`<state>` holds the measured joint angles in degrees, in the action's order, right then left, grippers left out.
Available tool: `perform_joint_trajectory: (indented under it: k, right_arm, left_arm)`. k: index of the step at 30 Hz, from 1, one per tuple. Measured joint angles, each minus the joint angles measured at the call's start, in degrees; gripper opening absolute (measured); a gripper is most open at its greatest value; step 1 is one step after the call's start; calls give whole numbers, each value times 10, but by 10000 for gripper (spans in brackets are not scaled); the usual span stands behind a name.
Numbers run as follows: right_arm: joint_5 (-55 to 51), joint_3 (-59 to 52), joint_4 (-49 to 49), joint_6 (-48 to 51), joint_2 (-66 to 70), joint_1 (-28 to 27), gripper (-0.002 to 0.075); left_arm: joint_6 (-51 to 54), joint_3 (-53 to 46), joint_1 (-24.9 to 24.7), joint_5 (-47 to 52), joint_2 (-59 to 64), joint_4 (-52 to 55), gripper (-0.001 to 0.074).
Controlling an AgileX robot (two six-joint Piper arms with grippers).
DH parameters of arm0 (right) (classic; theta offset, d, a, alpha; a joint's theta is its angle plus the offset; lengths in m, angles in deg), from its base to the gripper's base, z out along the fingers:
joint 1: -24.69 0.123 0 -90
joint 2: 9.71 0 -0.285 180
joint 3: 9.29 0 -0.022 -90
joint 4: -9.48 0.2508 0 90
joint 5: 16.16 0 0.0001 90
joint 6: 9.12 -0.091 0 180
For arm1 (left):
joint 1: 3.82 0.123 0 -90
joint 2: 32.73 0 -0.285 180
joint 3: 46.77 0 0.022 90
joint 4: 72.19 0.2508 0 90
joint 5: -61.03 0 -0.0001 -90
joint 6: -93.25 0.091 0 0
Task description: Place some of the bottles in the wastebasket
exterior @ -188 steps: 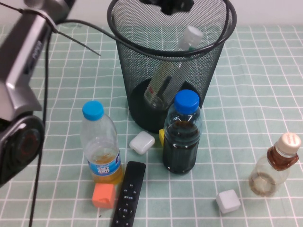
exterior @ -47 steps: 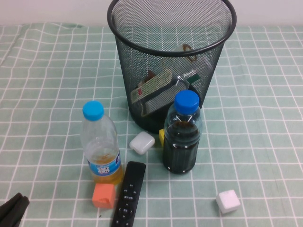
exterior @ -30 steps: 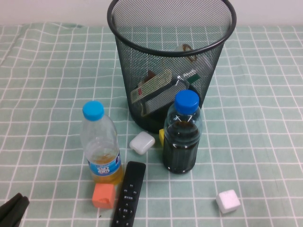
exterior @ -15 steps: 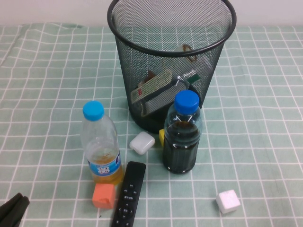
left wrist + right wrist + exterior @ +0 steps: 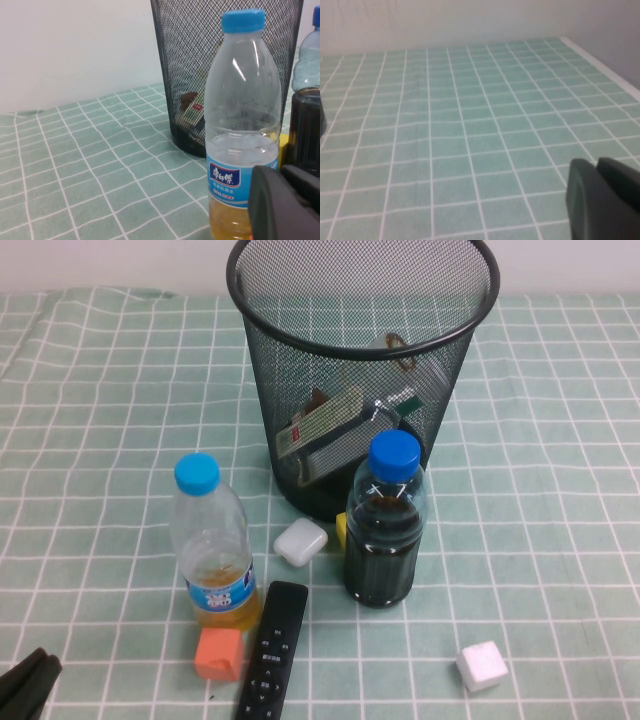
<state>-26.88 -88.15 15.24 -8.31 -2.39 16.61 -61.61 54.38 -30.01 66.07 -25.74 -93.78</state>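
Keeping my left gripper above the table's near-left corner, fingers together, holding nothing; right gripper low over bare cloth, grip unclear. Well beyond, two clear plastic bottles lie inside the tall black wire-mesh wastebasket.

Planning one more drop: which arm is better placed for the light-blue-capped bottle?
Left. The left gripper hovers at the near-left corner, facing that bottle; the right gripper faces only cloth.
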Motion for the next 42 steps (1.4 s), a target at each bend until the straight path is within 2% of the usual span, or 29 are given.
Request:
perform_joint_trajectory:
  k: [3, 8, 12, 17, 36, 39, 42]
  right_arm:
    - [-35, 0, 31, 46, 0, 0, -1]
    - [-75, 0, 32, 57, 0, 2, -1]
    - [-94, 0, -8, 10, 0, 28, -1]
    - [-105, 1, -52, -57, 0, 30, -1]
    - [-107, 2, -62, -67, -1, 30, -1]
    - [-107, 2, -62, -67, -1, 30, -1]
    - [-107, 2, -62, -67, -1, 30, -1]
  left_arm:
    - [0, 0, 0, 0, 0, 0, -4]
    - [0, 0, 0, 0, 0, 0, -4]
    - [0, 0, 0, 0, 0, 0, -4]
    - [0, 0, 0, 0, 0, 0, -4]
    - [21, 0, 0, -8, 0, 19, -4]
    - [8, 0, 28, -26, 0, 44, -4]
    - [-49, 0, 117, -25, 0, 77, -4]
